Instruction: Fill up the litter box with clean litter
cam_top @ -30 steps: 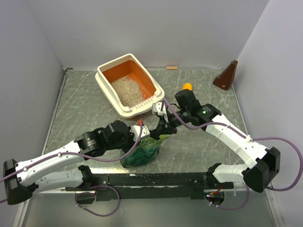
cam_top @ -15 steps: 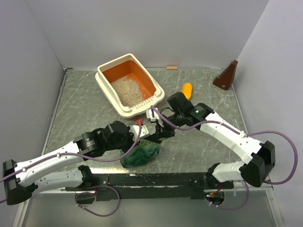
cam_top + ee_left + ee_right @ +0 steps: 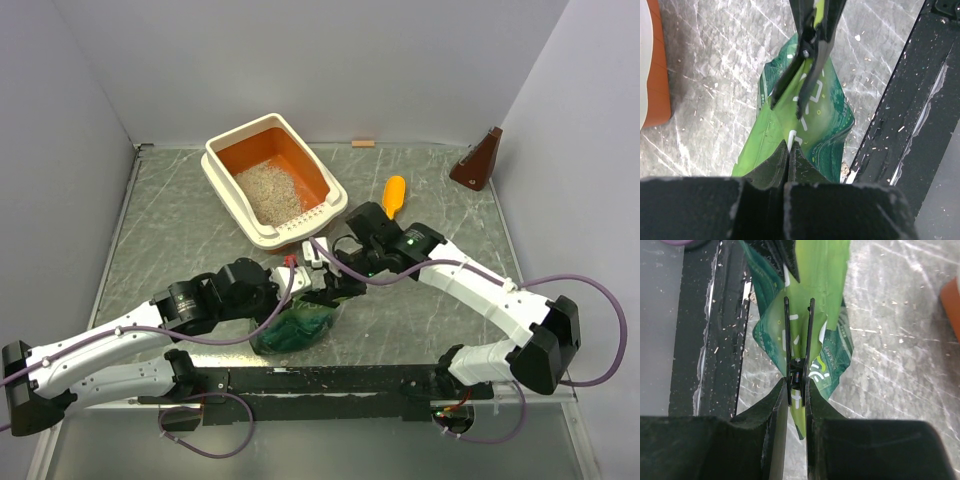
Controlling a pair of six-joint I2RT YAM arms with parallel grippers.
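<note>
- Your litter box [image 3: 285, 150] sits on the table [image 3: 170, 220] at an angle, its slotted short end turned toward the arm bases.
- The clean litter [image 3: 268, 192] lies as a loose heap inside the litter box. It covers the middle of the floor, and the orange walls show bare around it.
- The green bag [image 3: 295, 325] is on the near side of the litter box, past the slotted end and apart from it.
- Your left gripper [image 3: 789, 150] is on the near side of the litter box, at the bag. Its fingers are pressed together on a fold at the bag's upper edge.
- Your right gripper [image 3: 796, 390] is between the litter box's slotted end and the bag. Its fingers are drawn in tight on the hinge end of a black clip [image 3: 795, 373].
- In the left wrist view the clip's two thin arms spread in a narrow V over the bag's printed face.
- The orange scoop [image 3: 394, 195] lies on the table to the right of the litter box, near it but not touching, with neither gripper on it.
</note>
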